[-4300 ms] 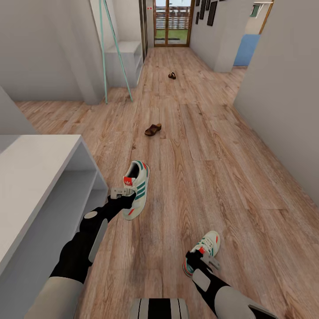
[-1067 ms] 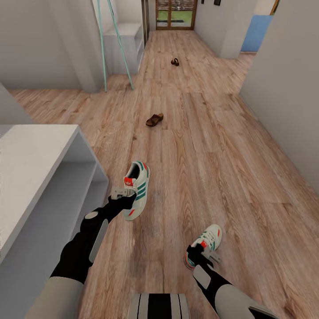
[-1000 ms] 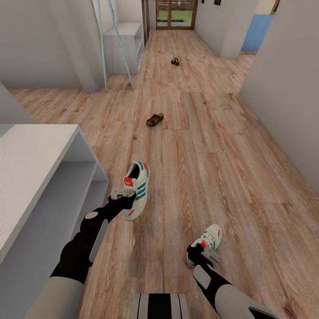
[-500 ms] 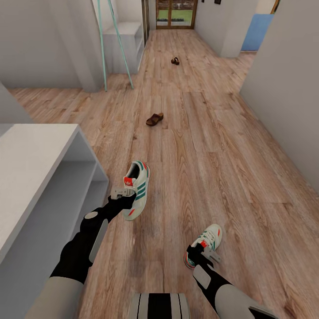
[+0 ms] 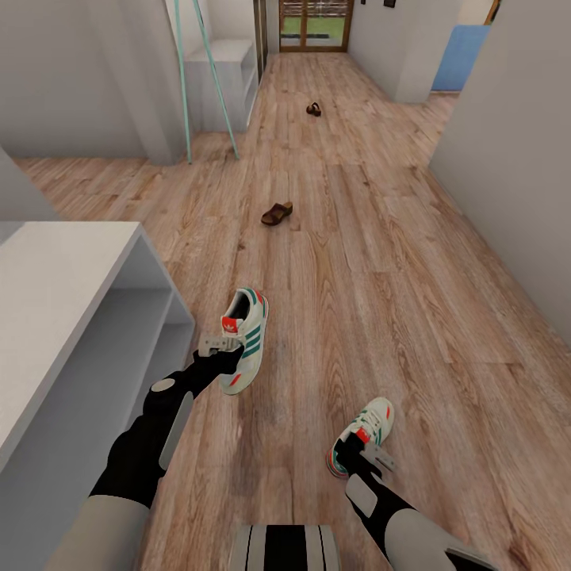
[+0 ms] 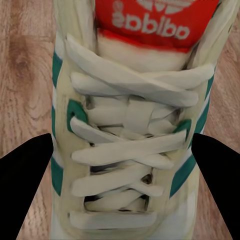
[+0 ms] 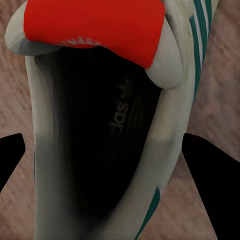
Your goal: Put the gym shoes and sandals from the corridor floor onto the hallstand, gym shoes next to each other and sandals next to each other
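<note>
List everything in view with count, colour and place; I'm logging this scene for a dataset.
Gym shoes: two, cream with green stripes and red patches; one at the left gripper, one at the right gripper.
Sandals: two, dark brown; near sandal mid-corridor on the floor, far sandal farther down.
Hallstand: one, grey-white, at the left.
Corridor floor: light brown planks.
White bench: one, far left by turquoise poles.
Glass door: one, corridor's end.
Left gripper: holding a shoe.
Right gripper: holding a shoe.
</note>
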Robot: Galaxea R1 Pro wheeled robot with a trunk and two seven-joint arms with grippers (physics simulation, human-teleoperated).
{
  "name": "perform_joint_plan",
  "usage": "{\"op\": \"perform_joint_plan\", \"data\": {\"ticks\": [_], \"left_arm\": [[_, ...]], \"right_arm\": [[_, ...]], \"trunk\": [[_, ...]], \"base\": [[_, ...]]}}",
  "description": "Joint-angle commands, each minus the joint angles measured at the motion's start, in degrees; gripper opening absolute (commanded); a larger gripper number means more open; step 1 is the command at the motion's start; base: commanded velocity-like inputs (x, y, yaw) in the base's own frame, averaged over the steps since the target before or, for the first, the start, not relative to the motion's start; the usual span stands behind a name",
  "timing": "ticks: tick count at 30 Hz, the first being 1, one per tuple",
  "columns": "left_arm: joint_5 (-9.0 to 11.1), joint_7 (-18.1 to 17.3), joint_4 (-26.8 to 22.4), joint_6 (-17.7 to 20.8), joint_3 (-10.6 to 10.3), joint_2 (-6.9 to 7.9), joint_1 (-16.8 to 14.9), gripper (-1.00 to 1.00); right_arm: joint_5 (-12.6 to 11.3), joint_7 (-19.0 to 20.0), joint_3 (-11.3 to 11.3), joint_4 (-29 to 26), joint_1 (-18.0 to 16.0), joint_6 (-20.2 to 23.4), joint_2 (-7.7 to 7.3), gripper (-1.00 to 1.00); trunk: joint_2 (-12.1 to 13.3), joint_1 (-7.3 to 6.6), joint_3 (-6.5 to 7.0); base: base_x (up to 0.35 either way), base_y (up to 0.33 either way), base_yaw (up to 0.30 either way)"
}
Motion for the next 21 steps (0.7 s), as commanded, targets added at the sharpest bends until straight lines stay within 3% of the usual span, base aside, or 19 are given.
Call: {"op": "perform_joint_plan", "data": {"ticks": [1,16,21], "left_arm": [[0.0,0.0,0.0,0.0,0.0,0.0,0.0,-1.0],[0.0,0.0,0.0,0.0,0.0,0.0,0.0,-1.0],[0.0,0.0,-0.1,0.1,0.1,0.05,0.0,-1.0]], "right_arm": [[-0.1,0.0,-0.1,0.0,0.0,0.0,0.0,-1.0],[-0.1,-0.1,-0.1,0.0,0.0,0.0,0.0,-1.0],[-0.1,-2.4,-0.1,-0.3,-0.4,0.3,0.0,-1.0]], "trunk": [[0.0,0.0,0.0],[0.0,0.0,0.0],[0.0,0.0,0.0]], "base": [[0.0,0.0,0.0],[0.0,0.0,0.0],[0.0,0.0,0.0]]}}
